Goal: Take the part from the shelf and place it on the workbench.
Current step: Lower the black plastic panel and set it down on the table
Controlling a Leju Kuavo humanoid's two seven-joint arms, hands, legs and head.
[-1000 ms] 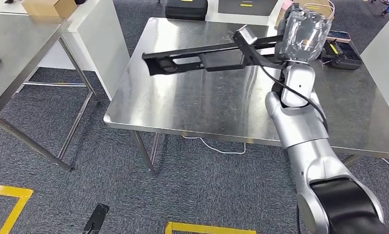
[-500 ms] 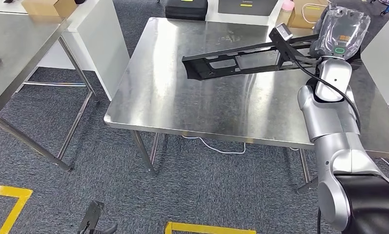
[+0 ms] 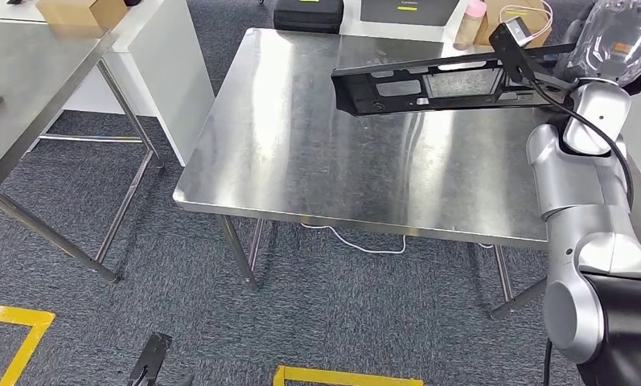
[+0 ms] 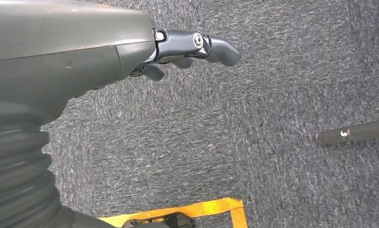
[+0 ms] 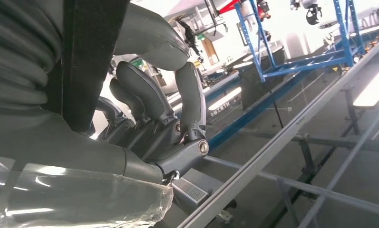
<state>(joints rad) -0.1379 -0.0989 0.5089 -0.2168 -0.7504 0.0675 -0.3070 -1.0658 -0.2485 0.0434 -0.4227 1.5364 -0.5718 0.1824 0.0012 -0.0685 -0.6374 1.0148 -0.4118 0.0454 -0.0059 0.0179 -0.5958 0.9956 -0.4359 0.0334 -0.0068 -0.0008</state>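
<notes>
The part (image 3: 429,84) is a long black flat frame with cut-outs, held level in the air above the far right of the steel workbench (image 3: 301,161). My right hand (image 3: 614,36), wrapped in clear plastic, grips the part's right end. In the right wrist view the fingers (image 5: 187,102) curl around the black part (image 5: 90,61). A black cable runs from a small camera on my right wrist down to my right arm. My left hand (image 4: 130,47) hangs over the grey carpet with nothing in it.
A second steel table (image 3: 27,72) stands at the left with a cardboard box (image 3: 80,10) behind it. A black case (image 3: 305,14) and a pink bottle (image 3: 471,20) sit beyond the workbench. Yellow tape (image 3: 341,375) lies on the floor.
My right arm has swung to the right and back, carrying the part from over the bench's middle to above its far right side.
</notes>
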